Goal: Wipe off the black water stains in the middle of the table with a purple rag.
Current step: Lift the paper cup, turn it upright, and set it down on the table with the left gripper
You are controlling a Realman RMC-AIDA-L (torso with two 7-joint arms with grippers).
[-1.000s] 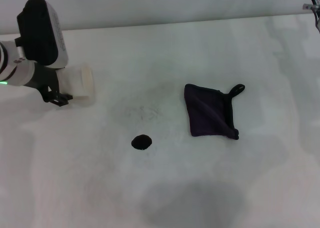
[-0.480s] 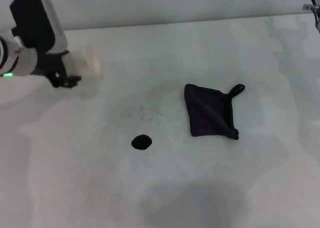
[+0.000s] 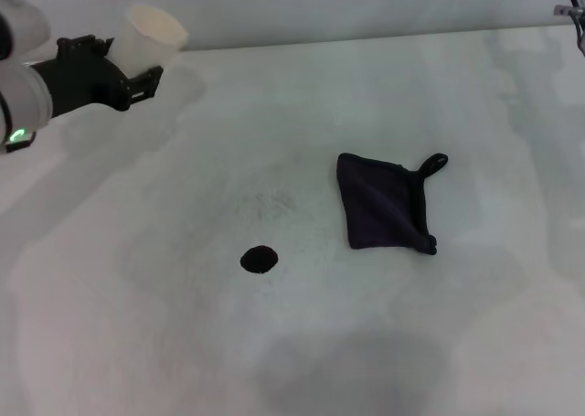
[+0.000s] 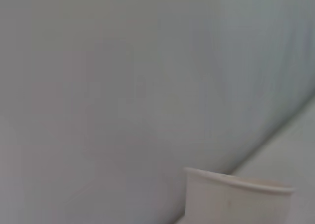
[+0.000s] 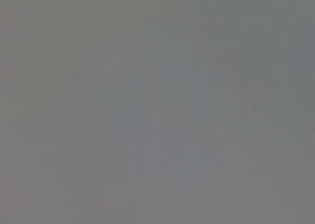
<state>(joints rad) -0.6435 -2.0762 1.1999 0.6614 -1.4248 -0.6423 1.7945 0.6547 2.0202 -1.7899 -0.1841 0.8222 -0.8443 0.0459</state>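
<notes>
The left gripper (image 3: pixel 137 64) grips a white paper cup (image 3: pixel 154 30) above the table's (image 3: pixel 457 343) far-left corner — it is already tilted and looks empty — while the black blot (image 3: pixel 260 259) sits mid-table, the purple rag (image 3: pixel 384 203) untouched beside it.

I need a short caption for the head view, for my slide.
Left gripper holds a white paper cup at the table's far left; purple rag lies beside the black stain.

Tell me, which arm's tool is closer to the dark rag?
Right, narrowly. The right tool sits at the far right corner, beyond the rag. The left tool, holding a cup, is far off to the left.
</notes>
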